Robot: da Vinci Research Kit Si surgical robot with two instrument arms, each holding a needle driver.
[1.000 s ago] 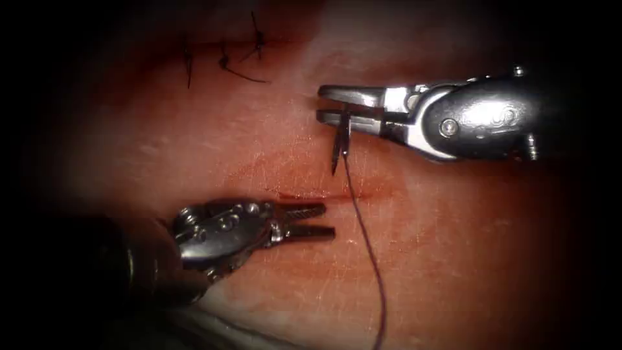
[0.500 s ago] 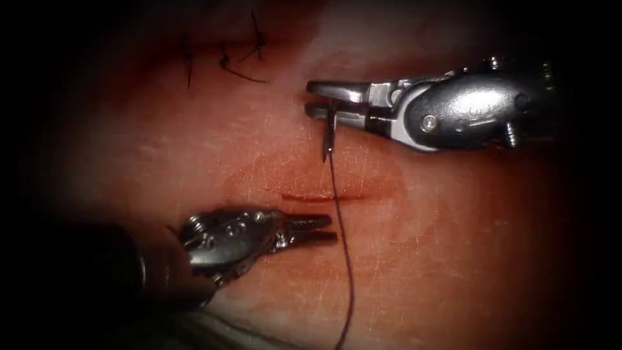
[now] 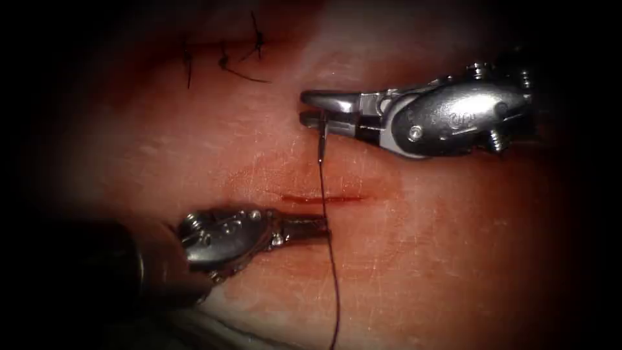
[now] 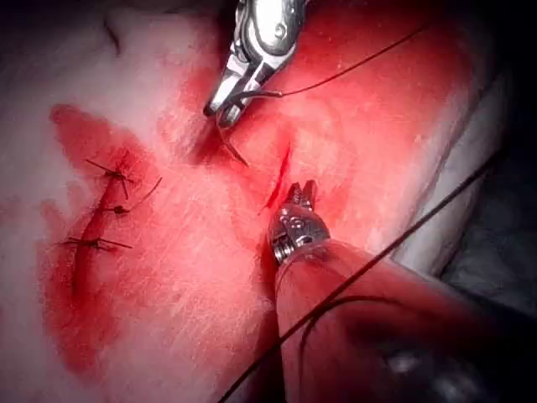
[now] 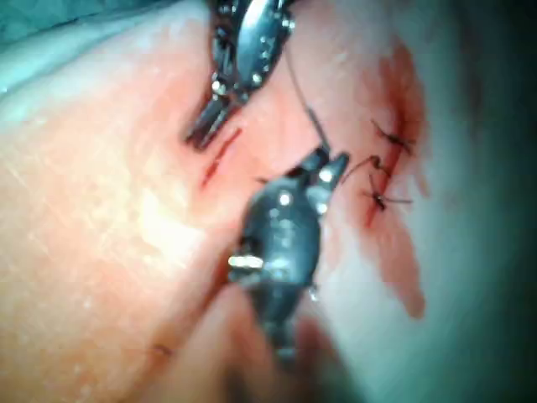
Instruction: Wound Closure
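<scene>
Right tool gripping needle, tip foreshortened, left tool empty

We are seeing two polished steel tools gleaming: the right pincer showing round screws and faint stamped lettering, the left pincer carrying small rivets.

Curved needle hanging clear above tissue, thread trailing across short open cut
</scene>
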